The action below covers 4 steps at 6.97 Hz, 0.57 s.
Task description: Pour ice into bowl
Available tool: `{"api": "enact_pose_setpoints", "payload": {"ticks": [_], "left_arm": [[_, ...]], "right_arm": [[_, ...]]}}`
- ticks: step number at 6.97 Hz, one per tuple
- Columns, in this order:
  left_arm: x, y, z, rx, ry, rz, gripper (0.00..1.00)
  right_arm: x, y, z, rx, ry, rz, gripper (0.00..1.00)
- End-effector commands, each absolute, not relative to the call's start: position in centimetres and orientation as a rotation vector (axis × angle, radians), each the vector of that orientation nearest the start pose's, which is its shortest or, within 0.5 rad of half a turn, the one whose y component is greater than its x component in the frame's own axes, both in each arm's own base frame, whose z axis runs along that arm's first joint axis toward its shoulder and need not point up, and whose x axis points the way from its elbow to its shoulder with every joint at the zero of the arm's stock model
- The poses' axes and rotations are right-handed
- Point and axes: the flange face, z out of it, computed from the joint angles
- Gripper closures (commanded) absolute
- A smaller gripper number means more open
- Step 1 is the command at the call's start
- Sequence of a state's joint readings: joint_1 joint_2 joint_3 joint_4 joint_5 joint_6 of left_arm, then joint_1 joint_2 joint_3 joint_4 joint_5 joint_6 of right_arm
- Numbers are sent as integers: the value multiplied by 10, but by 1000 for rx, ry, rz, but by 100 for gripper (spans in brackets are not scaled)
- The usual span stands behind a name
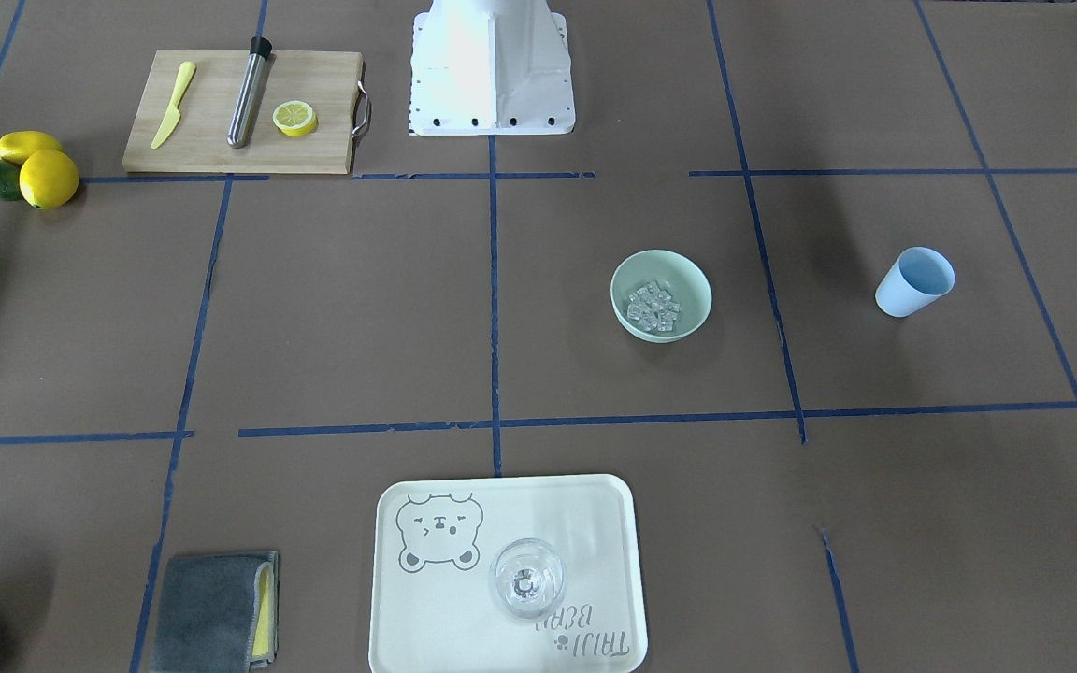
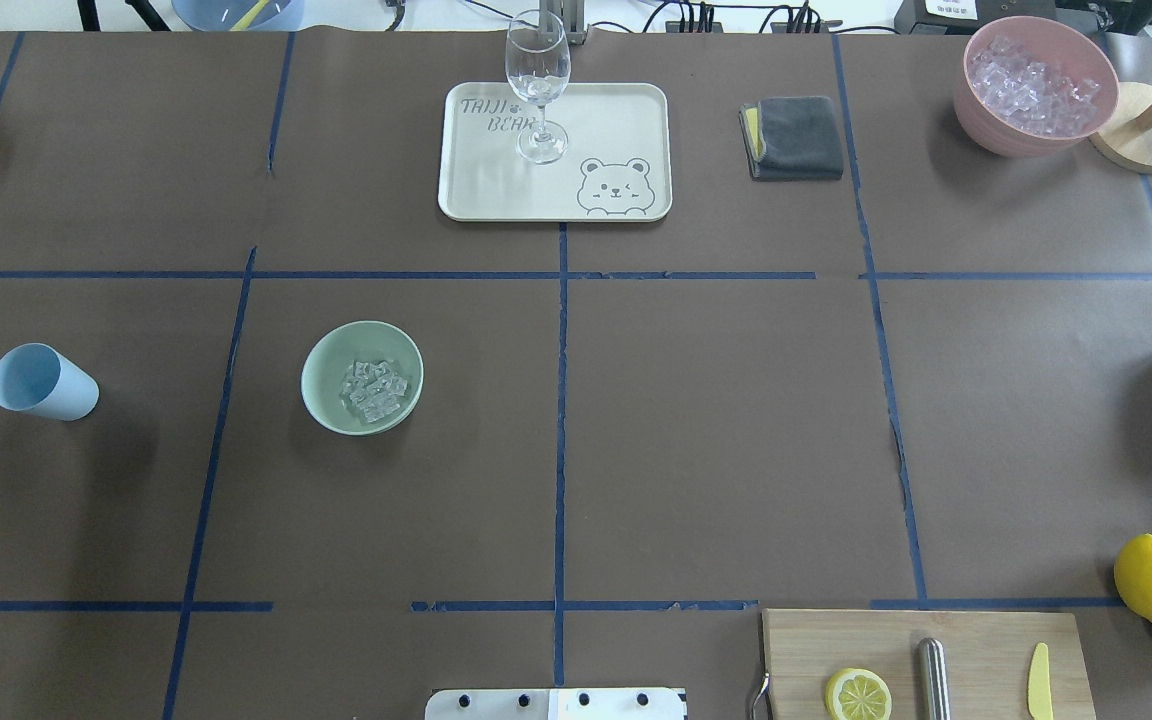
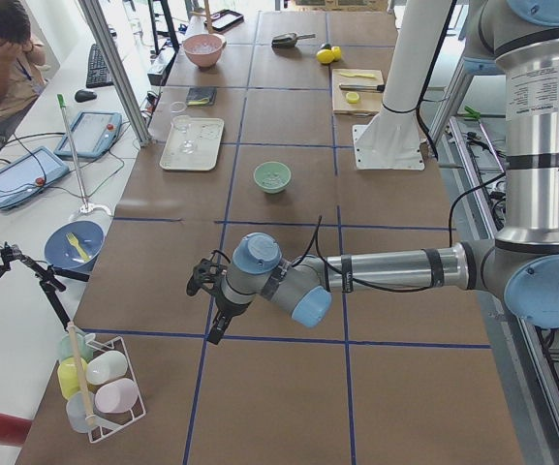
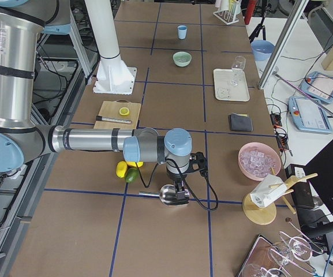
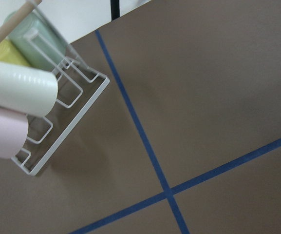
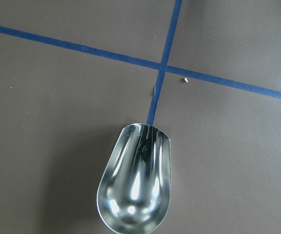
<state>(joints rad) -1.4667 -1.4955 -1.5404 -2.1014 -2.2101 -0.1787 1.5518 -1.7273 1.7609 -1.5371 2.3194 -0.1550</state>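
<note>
- Plainly, the ice (image 2: 373, 389) lies heaped inside the bowl (image 2: 333, 400), a little to the 4 o'clock side of its floor in the overhead view.
- The bowl stands upright on the brown table cover, at about 9 o'clock from the table's middle in that view.
- A light blue cup (image 2: 43, 382) stands well apart from the bowl, at its 9 o'clock.
- The left gripper (image 3: 211, 315) shows only in the side view from the robot's left, low over the table. Its fingers are apart.
- Its wrist camera looks down on a white wire rack (image 5: 68, 125) of pastel cups at 9 to 10 o'clock in the frame.
- The right gripper (image 4: 180, 187) shows only in the side view from the robot's right, and its fingers are apart too.
- A metal scoop (image 6: 135, 190) lies on the table just under the right gripper, at 6 o'clock in the right wrist view, and looks empty.
- A cream tray (image 2: 496, 190) with a wine glass (image 2: 537, 85) on it sits at 12 o'clock from the table's middle.
- A grey cloth (image 2: 796, 137) lies at 3 o'clock from the tray.
- A pink bowl (image 2: 996, 135) filled with ice cubes stands at 3 o'clock from the cloth.
- A cutting board (image 2: 976, 650) with a lemon slice (image 2: 858, 694) on it lies at 5 o'clock from the table's middle.
</note>
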Motion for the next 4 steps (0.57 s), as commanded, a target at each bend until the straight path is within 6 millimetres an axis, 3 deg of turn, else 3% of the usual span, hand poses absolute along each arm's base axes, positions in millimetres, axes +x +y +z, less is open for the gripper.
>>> {"api": "enact_pose_setpoints", "payload": {"ticks": [1, 2, 3, 4], "left_arm": [[-45, -493, 665, 84, 713, 65, 0], [-59, -488, 664, -6, 766, 16, 0], [-61, -484, 645, -77, 811, -29, 0], [-76, -471, 620, -26, 820, -43, 0]], "right_arm": [[57, -431, 634, 118, -745, -190, 0], [57, -432, 632, 119, -745, -190, 0], [57, -432, 631, 118, -746, -185, 0], [55, -432, 625, 128, -764, -186, 0]]}}
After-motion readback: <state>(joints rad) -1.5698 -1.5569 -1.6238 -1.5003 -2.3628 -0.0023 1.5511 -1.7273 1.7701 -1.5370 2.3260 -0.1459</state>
